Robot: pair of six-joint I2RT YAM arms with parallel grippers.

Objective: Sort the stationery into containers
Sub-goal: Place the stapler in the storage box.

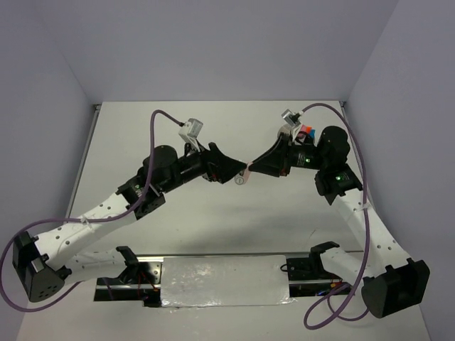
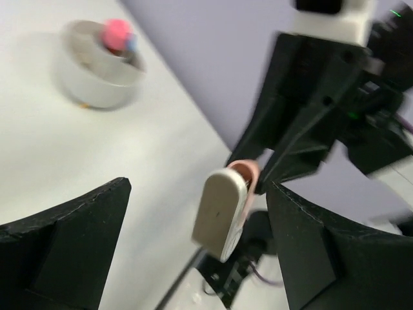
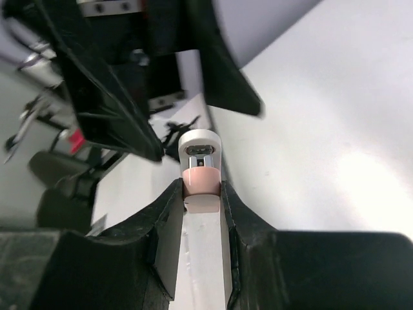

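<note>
My right gripper (image 3: 202,194) is shut on a small pink and white stick with a metal end (image 3: 201,169) and holds it above the table's middle (image 1: 243,175). My left gripper (image 2: 197,248) is open, and its two fingers (image 2: 61,248) stand on either side of the stick's whitish tip (image 2: 221,212) without touching it. In the top view the two grippers meet nose to nose, left (image 1: 236,169) and right (image 1: 253,168). The white round dish (image 2: 97,76) holds a pink item (image 2: 116,33) and a blue one. In the top view the dish (image 1: 307,133) is mostly hidden behind the right arm.
The right arm's wrist and purple cable (image 1: 352,142) hang over the back right of the table. A strip of silver tape (image 1: 224,280) lies along the near edge between the arm bases. Pale walls close off the back and both sides.
</note>
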